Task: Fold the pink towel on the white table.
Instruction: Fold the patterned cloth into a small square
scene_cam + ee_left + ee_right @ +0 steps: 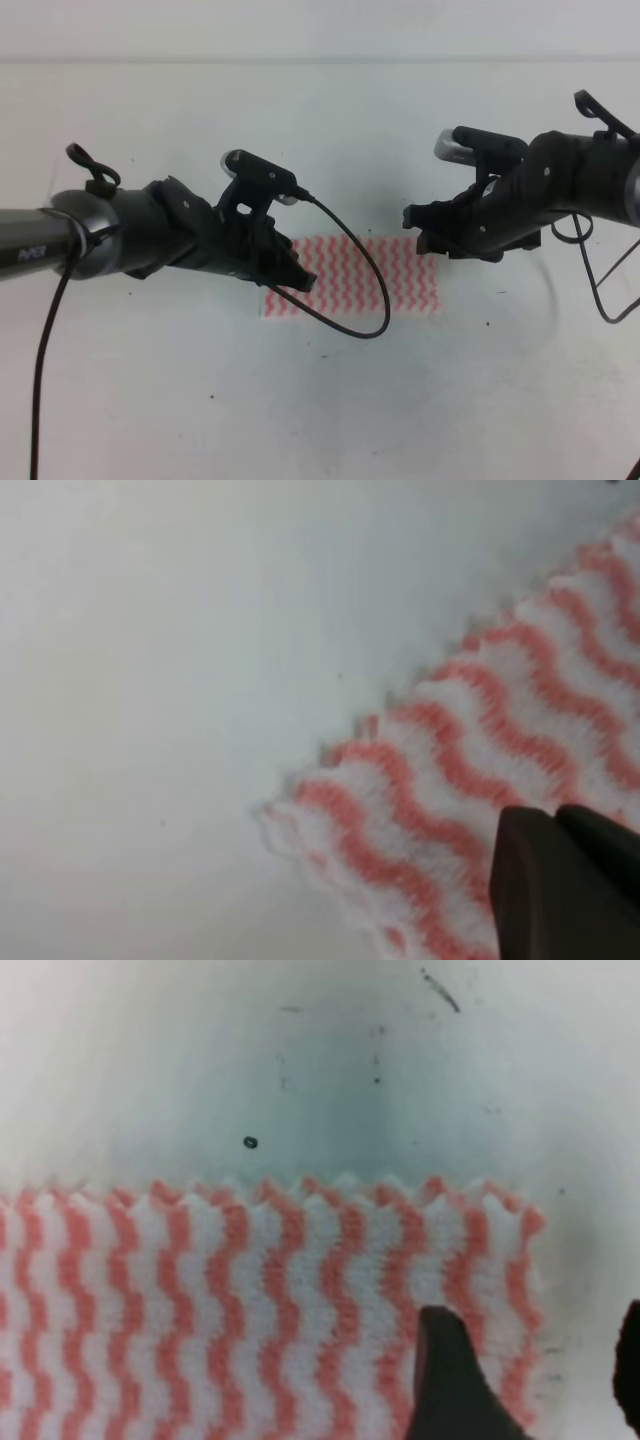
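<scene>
white table [320, 420], dark specks, pink towel [385, 275] flat

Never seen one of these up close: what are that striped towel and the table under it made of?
The pink towel looks like thin, soft nonwoven or woven cloth: fuzzy matte surface, zigzag-cut edge. The white table seems a hard, smooth, matte board, perhaps laminate; it shows dark specks and scuffs.

Marking on my left arm [40, 252]: small pale letters, too blurred to read.
Other text: none on towel or surface.
</scene>
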